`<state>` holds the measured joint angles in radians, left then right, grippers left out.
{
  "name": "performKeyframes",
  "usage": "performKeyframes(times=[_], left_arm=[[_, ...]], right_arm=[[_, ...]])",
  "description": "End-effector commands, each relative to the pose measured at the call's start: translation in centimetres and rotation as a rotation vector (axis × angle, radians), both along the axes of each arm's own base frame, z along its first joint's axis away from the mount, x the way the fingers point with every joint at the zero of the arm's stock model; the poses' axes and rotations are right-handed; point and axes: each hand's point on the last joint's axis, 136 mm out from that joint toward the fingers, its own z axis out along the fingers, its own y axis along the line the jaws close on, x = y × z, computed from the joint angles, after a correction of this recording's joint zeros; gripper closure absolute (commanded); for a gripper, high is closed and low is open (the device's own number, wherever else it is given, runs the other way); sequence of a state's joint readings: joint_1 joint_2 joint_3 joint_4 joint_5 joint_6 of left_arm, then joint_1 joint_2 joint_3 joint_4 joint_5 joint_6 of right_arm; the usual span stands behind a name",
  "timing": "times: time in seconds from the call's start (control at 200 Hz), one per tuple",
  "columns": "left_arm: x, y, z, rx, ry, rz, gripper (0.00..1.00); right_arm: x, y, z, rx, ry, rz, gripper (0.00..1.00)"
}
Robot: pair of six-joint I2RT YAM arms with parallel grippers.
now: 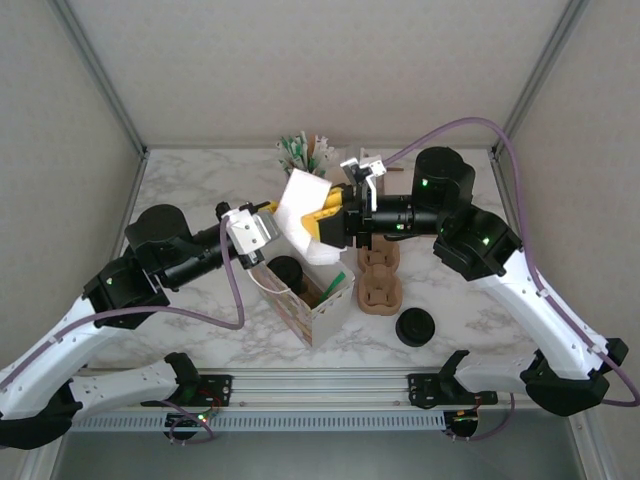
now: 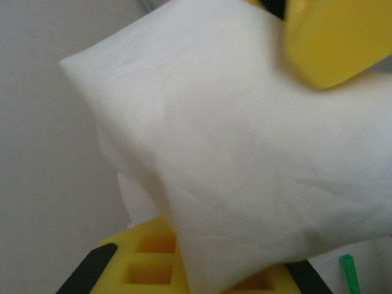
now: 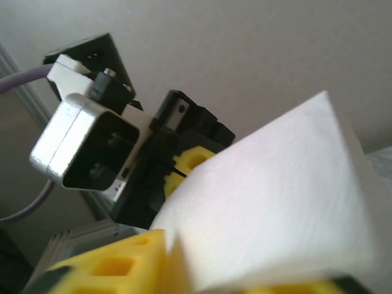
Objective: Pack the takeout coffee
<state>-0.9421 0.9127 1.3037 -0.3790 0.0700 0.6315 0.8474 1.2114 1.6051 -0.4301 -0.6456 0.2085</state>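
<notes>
Over the middle of the marble counter (image 1: 480, 300) the two arms meet above an open paper bag (image 1: 322, 312), which stands upright near the front edge. The takeout coffee (image 1: 287, 270) stands inside this bag, at its left side, and its round black lid is visible through the opening. A thin green stick (image 1: 337, 283) leans in the right part of the bag. Above the bag hangs a white napkin (image 1: 303, 203), between both arms. The left gripper (image 1: 281, 214) comes from the left and its yellow jaws are closed tight on the left edge of the napkin. In the left wrist view the napkin hides most of the scene and rises from between these jaws. The right gripper (image 1: 328, 224) comes from the right and is at the right lower part of the napkin. One of its yellow jaws lies against the paper, but they are standing apart and not pressing it. In the right wrist view the left wrist camera (image 3: 86, 150) appears just behind the napkin. To the right of the bag, a brown cardboard cup carrier (image 1: 381, 285) lies on the counter, and near it, more to the front, sits a loose black lid pile (image 1: 415, 327). At the far edge stands a holder of green and white sticks (image 1: 308, 152).
</notes>
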Motion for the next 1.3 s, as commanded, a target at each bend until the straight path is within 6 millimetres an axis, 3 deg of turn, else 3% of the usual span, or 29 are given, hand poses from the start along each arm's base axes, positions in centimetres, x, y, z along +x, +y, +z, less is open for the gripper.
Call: performKeyframes(times=[0.0,0.255,0.576,0.796,0.986,1.106,1.291], left_arm=[[-0.6,1.2,-0.1,-0.017,0.105,0.031,0.97],[-0.7,2.2,-3.7,0.070,0.300,0.089,1.00],[0.5,0.9,-5.8,0.246,0.266,0.067,1.00],[0.2,-0.7,-6.5,0.321,0.301,-0.089,1.00],[-0.1,-0.8,-8.2,0.392,0.307,-0.189,1.00],[0.4,-0.8,-8.7,0.391,0.351,-0.214,1.00],[1.6,-0.9,-10.2,0.410,0.279,-0.208,1.00]], right_arm=[[0.7,-0.9,-0.5,-0.012,-0.003,-0.090,0.41],[2.7,-2.9,0.1,0.034,-0.055,-0.273,0.21],[3.6,-4.3,0.5,0.063,-0.068,-0.372,0.19],[4.2,-5.0,0.1,0.057,-0.063,-0.429,0.19],[4.4,-5.1,-0.5,0.043,-0.053,-0.443,0.18],[4.5,-5.1,-0.8,0.032,-0.048,-0.445,0.18],[4.6,-5.1,-1.5,0.011,-0.032,-0.455,0.19]])
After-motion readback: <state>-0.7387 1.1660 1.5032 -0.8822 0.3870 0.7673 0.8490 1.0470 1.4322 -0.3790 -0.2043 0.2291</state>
